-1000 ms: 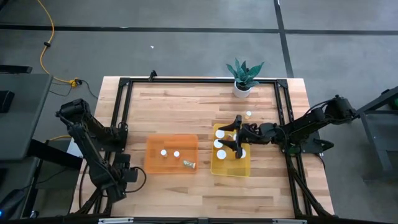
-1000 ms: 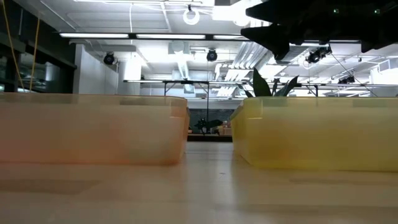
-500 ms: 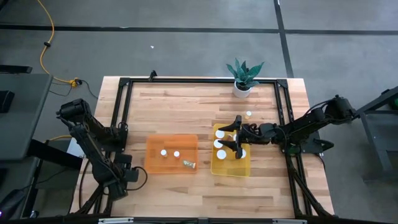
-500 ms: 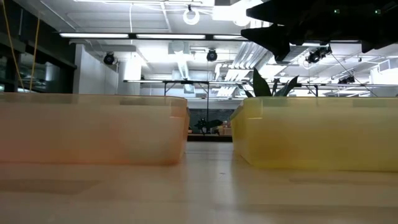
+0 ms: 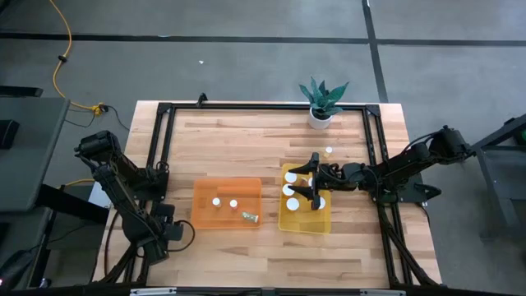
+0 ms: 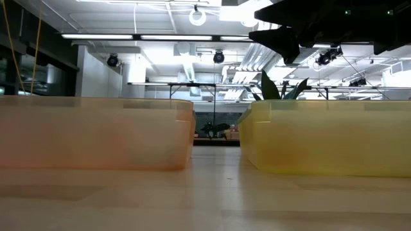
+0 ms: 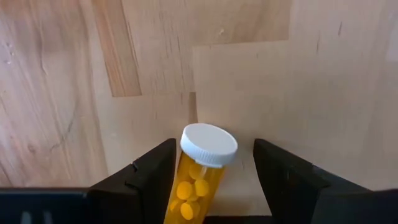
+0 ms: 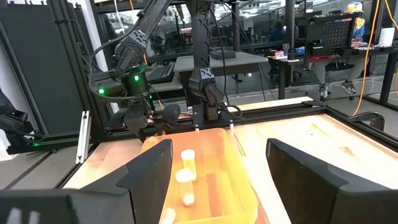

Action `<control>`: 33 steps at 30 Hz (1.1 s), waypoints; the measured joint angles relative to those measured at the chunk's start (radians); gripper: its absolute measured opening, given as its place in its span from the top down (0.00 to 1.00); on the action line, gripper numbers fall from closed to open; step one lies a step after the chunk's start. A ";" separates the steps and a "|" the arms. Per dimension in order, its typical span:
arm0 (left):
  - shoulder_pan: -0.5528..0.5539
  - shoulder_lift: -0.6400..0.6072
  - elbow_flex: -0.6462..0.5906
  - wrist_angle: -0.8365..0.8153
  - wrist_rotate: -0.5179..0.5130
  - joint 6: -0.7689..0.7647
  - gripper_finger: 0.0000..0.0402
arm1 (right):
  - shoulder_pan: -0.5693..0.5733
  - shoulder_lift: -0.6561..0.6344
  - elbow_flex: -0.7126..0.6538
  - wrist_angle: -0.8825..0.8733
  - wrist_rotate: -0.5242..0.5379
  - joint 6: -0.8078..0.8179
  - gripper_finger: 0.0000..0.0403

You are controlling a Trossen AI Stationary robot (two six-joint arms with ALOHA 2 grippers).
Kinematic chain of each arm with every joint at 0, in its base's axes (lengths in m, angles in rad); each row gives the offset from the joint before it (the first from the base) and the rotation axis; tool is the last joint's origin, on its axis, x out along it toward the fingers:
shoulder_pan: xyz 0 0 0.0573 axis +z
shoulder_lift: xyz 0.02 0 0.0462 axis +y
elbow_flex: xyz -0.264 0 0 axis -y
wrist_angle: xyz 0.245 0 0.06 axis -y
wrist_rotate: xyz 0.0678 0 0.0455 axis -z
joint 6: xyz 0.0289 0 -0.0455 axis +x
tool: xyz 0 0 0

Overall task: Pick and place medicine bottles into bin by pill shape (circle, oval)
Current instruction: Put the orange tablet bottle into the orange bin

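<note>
My left gripper (image 5: pixel 173 233) points down over the table's left near corner. An amber medicine bottle (image 7: pixel 196 186) with a white cap (image 7: pixel 209 144) and round yellow pills stands tilted between its open fingers (image 7: pixel 214 146). My right gripper (image 5: pixel 313 184) hangs level and open above the yellow bin (image 5: pixel 304 220), touching nothing. That bin holds several white-capped bottles (image 5: pixel 288 189). The orange bin (image 5: pixel 205 215) holds two upright bottles (image 5: pixel 216 201) and one lying on its side (image 5: pixel 249 217). One more bottle (image 5: pixel 329 150) stands on the table near the plant. My left gripper comes at the bottle from above, one finger on either side of it. The bottle's side just under the cap (image 7: pixel 180 169) lies against the inner face of one finger (image 7: pixel 158 171). The other finger (image 7: pixel 273 165) stands clear of the cap. The bottle's lower end is out of the picture.
A white pot with a green plant (image 5: pixel 320 103) stands at the table's far edge. A black frame (image 5: pixel 263 107) runs around the tabletop. In the low view the orange bin (image 6: pixel 96 131) and yellow bin (image 6: pixel 327 135) stand side by side with a narrow gap between them.
My left arm has sunk a little toward the table at the left near corner. My right arm and the bins have kept still.
</note>
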 joint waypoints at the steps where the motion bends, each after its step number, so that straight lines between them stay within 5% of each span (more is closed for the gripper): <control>1: 0.000 0.000 0.000 0.000 0.000 0.000 0.50 | 0.000 0.000 0.000 0.000 0.000 0.000 0.37; 33: 0.019 0.000 0.000 -0.014 -0.001 0.008 0.63 | 0.000 0.000 0.000 0.000 0.000 0.000 0.37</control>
